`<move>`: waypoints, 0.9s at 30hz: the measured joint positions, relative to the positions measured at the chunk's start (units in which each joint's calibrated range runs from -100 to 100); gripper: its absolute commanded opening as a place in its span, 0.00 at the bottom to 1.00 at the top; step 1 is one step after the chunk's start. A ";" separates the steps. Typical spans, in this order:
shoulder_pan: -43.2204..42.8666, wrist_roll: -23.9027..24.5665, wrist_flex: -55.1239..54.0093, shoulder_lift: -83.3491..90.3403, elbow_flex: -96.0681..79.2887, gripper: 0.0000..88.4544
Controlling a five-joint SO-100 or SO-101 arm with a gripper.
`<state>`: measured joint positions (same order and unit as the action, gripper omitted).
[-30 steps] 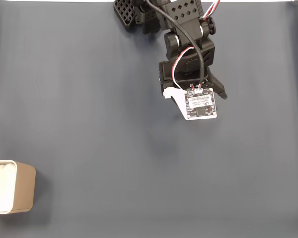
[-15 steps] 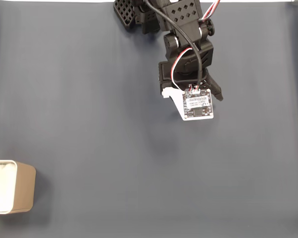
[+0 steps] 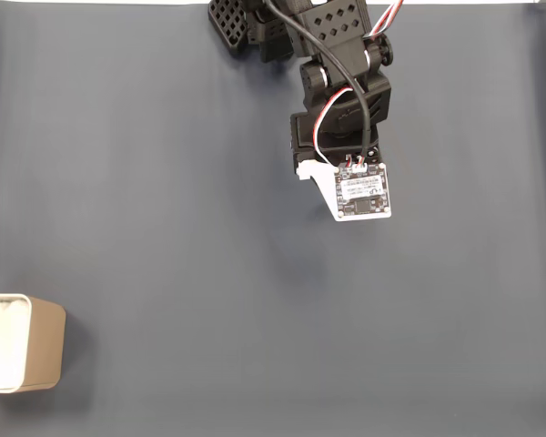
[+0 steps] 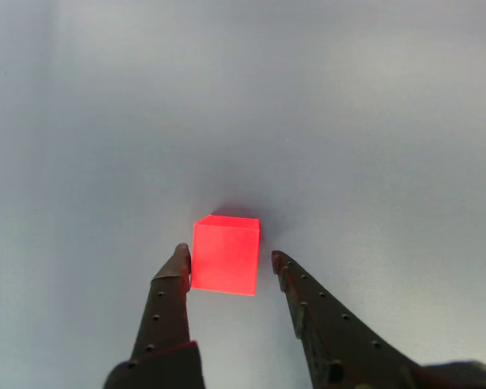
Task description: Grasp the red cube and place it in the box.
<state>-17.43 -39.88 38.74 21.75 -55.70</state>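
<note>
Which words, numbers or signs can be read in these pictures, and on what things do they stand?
White board on the arm, fixed view: it carries lines of small print and a dark chip, too small and blurred to read.
Cube: plain faces, no text.
Box: no text seen.
Gripper and grey table: no text seen.

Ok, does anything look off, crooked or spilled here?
Nothing stands out. The red cube sits flat on the table between the gripper fingers, and the box stands upright at the fixed view's left edge.
</note>
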 measured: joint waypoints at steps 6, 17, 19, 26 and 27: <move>0.00 0.00 0.00 0.00 0.00 0.16; 0.00 -0.10 0.00 0.09 0.00 0.12; 0.00 -0.34 0.08 0.17 0.00 0.09; 0.00 -1.07 0.56 0.69 0.00 0.06; 0.00 -1.07 0.72 0.69 0.00 0.05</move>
<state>-17.43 -40.95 39.46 22.45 -55.70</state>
